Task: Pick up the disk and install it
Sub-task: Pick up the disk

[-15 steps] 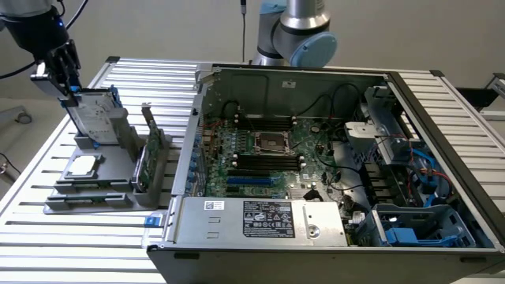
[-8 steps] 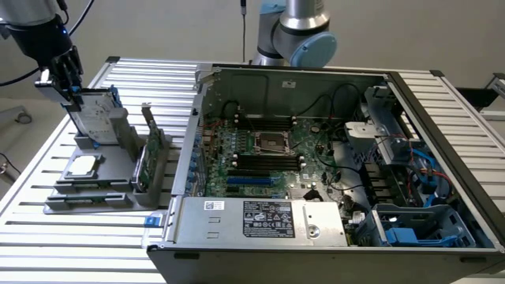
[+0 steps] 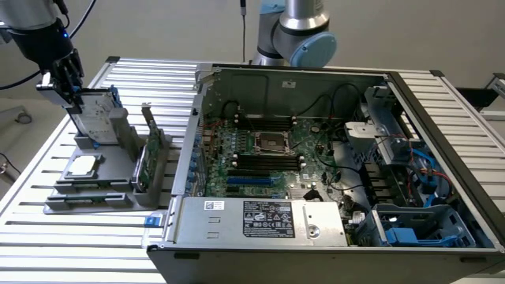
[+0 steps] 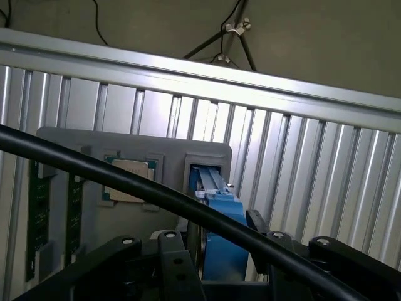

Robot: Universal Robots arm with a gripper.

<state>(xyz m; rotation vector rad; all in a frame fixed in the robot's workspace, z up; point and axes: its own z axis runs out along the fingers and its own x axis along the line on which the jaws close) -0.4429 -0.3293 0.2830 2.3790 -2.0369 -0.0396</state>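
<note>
The disk (image 3: 99,118), a silver-grey drive with a white label in a blue frame, stands on edge in a slot of the grey holder (image 3: 118,177) at the exterior view's left. My gripper (image 3: 73,97) hangs over its upper left corner, open, with one finger on each side. In the wrist view the disk's blue frame (image 4: 219,219) runs up between the black fingers (image 4: 266,241), and the gripper (image 4: 222,251) straddles it. I cannot tell whether the pads touch it.
The holder also carries a small square silver chip (image 3: 83,167) and an upright green circuit card (image 3: 150,157). An open computer case (image 3: 316,148) fills the exterior view's right, with a blue drive bay (image 3: 410,234) at its front corner. A black cable (image 4: 156,194) crosses the wrist view.
</note>
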